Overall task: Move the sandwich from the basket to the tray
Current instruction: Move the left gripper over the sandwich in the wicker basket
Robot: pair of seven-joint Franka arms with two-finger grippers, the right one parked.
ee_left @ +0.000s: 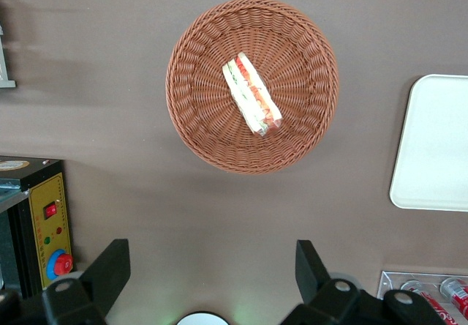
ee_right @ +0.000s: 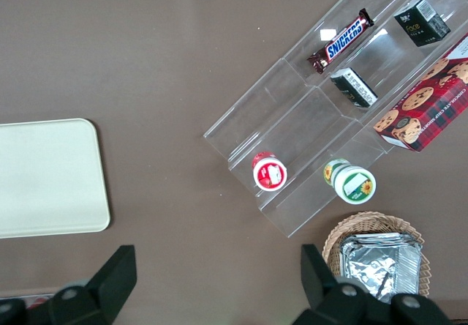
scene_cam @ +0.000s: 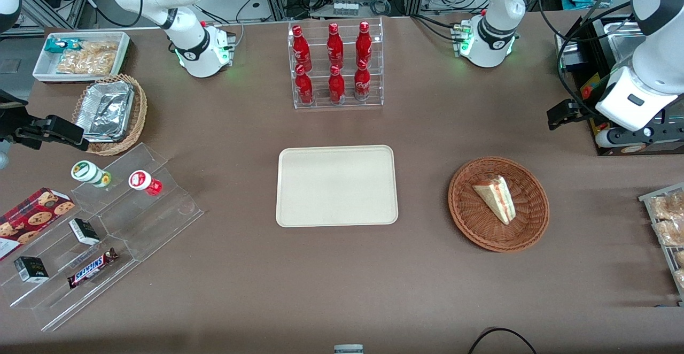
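Observation:
The sandwich (scene_cam: 496,198) (ee_left: 251,94), a white-bread wedge with red and green filling, lies in the round reddish-brown basket (scene_cam: 529,204) (ee_left: 197,98). The cream tray (scene_cam: 336,185) (ee_left: 435,142) sits flat beside the basket, toward the parked arm's end, with nothing on it. My gripper (scene_cam: 561,114) (ee_left: 210,266) hangs high over the table, farther from the front camera than the basket and apart from it. Its black fingers (ee_left: 110,266) stand wide open with only bare table between them.
A clear rack of red bottles (scene_cam: 335,65) stands farther back than the tray. A black and yellow control box (ee_left: 44,230) and a wire rack of bagged pastries (scene_cam: 668,225) sit at the working arm's end. An acrylic snack stand (scene_cam: 101,220) and a foil-filled tan basket (scene_cam: 109,113) are at the parked arm's end.

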